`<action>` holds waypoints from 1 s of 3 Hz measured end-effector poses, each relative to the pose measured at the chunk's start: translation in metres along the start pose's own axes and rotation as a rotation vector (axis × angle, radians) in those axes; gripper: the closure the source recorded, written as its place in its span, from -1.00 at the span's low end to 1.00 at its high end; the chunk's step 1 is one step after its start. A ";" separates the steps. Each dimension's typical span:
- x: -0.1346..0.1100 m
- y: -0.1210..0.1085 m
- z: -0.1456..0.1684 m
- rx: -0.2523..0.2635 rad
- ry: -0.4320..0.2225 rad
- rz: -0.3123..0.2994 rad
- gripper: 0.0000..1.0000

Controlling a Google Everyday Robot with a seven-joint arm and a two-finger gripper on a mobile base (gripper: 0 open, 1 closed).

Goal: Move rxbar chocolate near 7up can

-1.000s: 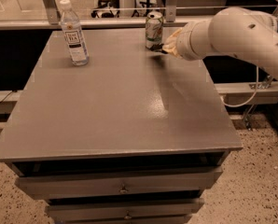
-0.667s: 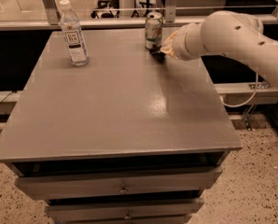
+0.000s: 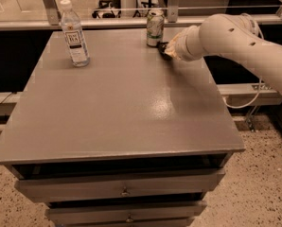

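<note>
While most of its flat top lies bare, the large grey bench [image 3: 122,108], with drawers [image 3: 124,190] stacked under its near edge, carries three things, all toward its far edge. Over the bench's right edge reaches the thick, cream-white robot arm [image 3: 226,34], coming from the right and slanting down toward the far right part of the top. Near the far left corner stands the tall clear plastic bottle [image 3: 74,34] with a white cap and a white label, upright and well apart from everything else. Close to the far edge and a little right of its middle stands the pale whitish-green 7up can [image 3: 155,28] with a silver top, also upright. At the end of the arm, the hand [image 3: 165,50] sits low at the bench top, just beside the can on its right and slightly nearer the near edge. Whether the hand is apart, together or clamped on something, I cannot tell. At its tip shows a small dark patch on the bench, the black-wrapped rxbar chocolate [image 3: 163,46], just right of the can's base; whether bar and can touch is unclear.
</note>
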State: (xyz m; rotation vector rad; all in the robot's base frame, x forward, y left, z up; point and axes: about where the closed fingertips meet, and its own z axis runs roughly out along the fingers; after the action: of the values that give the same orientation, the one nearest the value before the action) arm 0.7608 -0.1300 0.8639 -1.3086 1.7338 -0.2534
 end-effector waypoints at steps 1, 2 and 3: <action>0.003 -0.001 0.003 0.001 0.006 0.003 -0.23; 0.001 -0.001 0.000 -0.018 -0.002 0.013 -0.68; -0.004 -0.002 -0.015 -0.052 -0.028 0.032 -1.00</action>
State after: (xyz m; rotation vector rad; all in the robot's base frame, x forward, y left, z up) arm 0.7510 -0.1320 0.8753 -1.3147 1.7462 -0.1717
